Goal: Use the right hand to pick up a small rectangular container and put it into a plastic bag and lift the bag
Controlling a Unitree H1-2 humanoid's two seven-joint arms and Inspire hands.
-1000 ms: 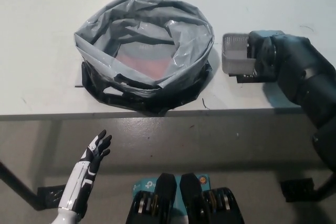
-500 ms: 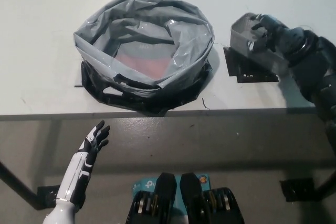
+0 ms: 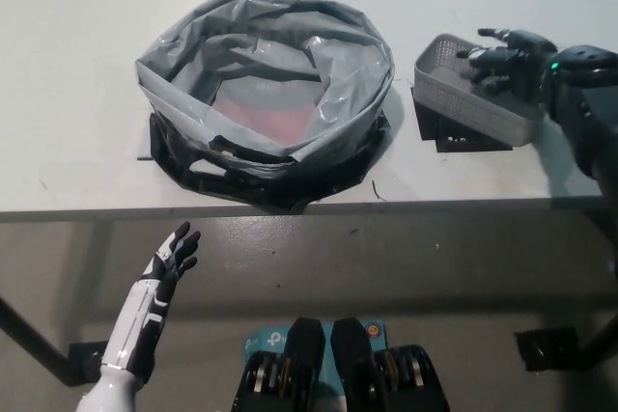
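One hand at work: my right hand point(image 3: 509, 60), black, entering from the right, fingers hooked over the far rim of the small rectangular container point(image 3: 468, 92) and opening.

Change noted: a second ago this hand lay against the container's right side with the mesh wall facing up; half a second ago the container was tipped on edge under my fingers; now it is tilted less, mouth upward, resting on the table, its near edge over the black mat point(image 3: 439, 132).

Meaning, as I judge it: the container is set down, my hand letting go; nothing is bagged yet.

Container position: on the right of the white table point(image 3: 77, 65), just beside the plastic bag point(image 3: 266, 94), not inside it.

Bag: grey, mouth open and upward, reddish contents at the bottom, black folds at its base.

Other hand: my left hand point(image 3: 172, 260), white, resting below the table edge at lower left, fingers spread, holding nothing.
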